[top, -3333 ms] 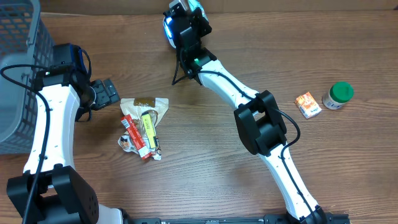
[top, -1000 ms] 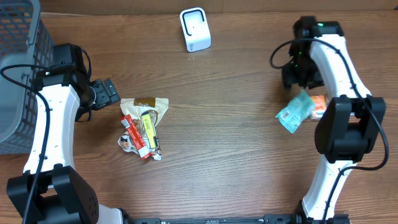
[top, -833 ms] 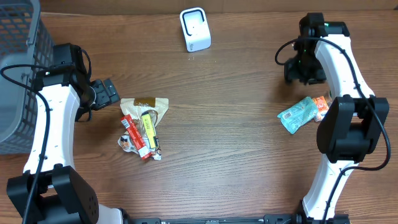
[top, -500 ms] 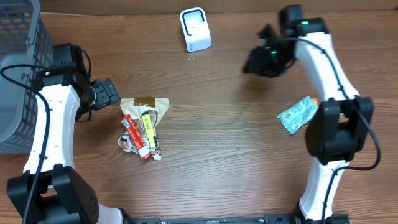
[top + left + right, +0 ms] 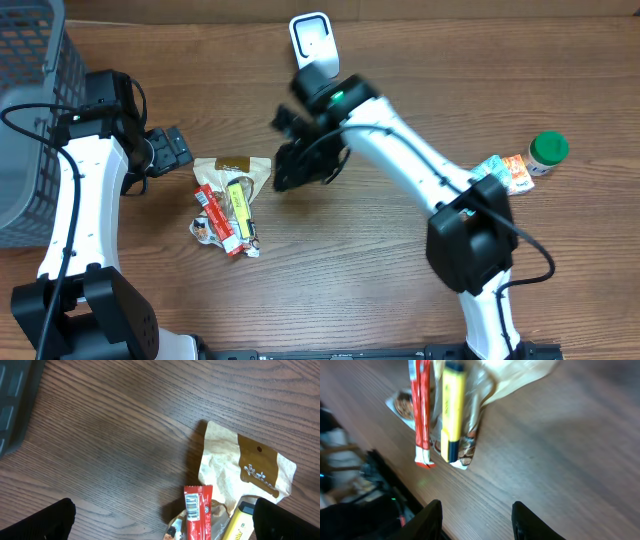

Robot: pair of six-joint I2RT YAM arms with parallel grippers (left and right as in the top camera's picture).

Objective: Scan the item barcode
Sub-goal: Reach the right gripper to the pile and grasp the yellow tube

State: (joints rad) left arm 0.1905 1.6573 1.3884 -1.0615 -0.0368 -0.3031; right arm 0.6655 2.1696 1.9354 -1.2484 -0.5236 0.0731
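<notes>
1. The right end effector (image 5: 477, 507), fingers spread and empty, hovers beside the snack pile (image 5: 445, 415), probably lining up a pick.
2. The left end effector (image 5: 164, 505) hangs wide open on the pile's other side.
3. The brown pouch (image 5: 238, 168), red bar (image 5: 213, 208) and yellow bar (image 5: 240, 200) lie left of the table's (image 5: 350, 280) middle.
4. The scanner (image 5: 313, 42) stands at the far edge, seemingly unobstructed.

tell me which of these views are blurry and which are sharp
Overhead: mostly sharp, only the right hand is smeared. Right wrist: soft all over, the yellow bar streaked. Left wrist: crisp, with the wood grain and the print on the red wrapper clear.
</notes>
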